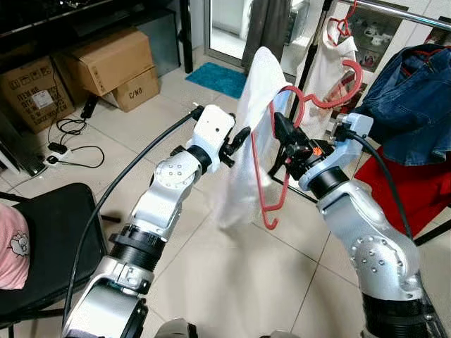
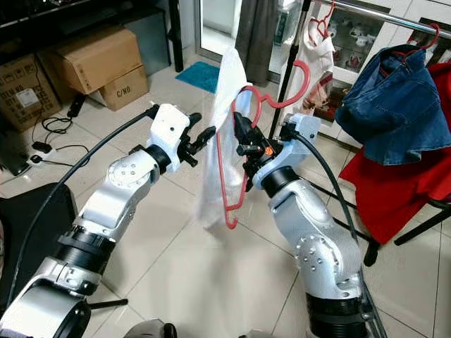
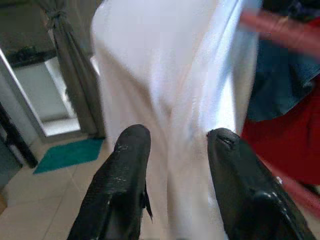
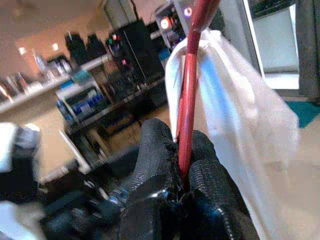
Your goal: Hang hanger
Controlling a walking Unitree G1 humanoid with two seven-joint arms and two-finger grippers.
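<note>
I'm gripping the red hanger (image 1: 271,165) in my right hand (image 1: 285,151), well short of the rail (image 2: 384,15); left hand (image 1: 236,144) is hovering open beside the white garment (image 1: 246,134), which could be slipping off.

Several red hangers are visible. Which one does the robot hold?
The red hanger carrying the white cloth, pinched in the right gripper. The other hangers hang on the rail behind.
</note>
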